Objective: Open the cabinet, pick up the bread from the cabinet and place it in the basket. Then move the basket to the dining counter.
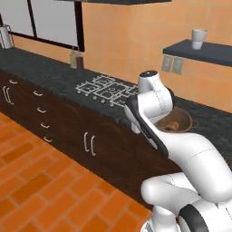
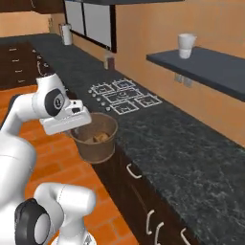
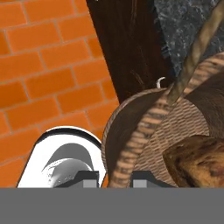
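The round brown woven basket [image 2: 98, 146] hangs in the air at the front edge of the black worktop, partly out over the floor. My gripper [image 3: 114, 180] is shut on its near rim, and the rim strip runs between the two fingertips. In the right base view the hand [image 2: 64, 119] sits at the basket's left rim. The tan-brown bread [image 2: 99, 138] lies inside the basket [image 3: 153, 131], and the bread [image 3: 199, 159] appears at the lower right of the hand view. The basket's thin handle [image 3: 197, 48] rises over it. The arm partly covers the basket [image 1: 179, 121] and the bread [image 1: 171, 125].
The black speckled worktop [image 2: 182, 143] carries a hob [image 2: 122, 98] and bottles [image 1: 76, 59] near the wall. Dark drawers with white handles [image 1: 88, 142] line its front. A wall shelf [image 2: 206, 64] holds a white cup [image 2: 186, 45]. Orange brick floor [image 1: 41, 181] lies to the left.
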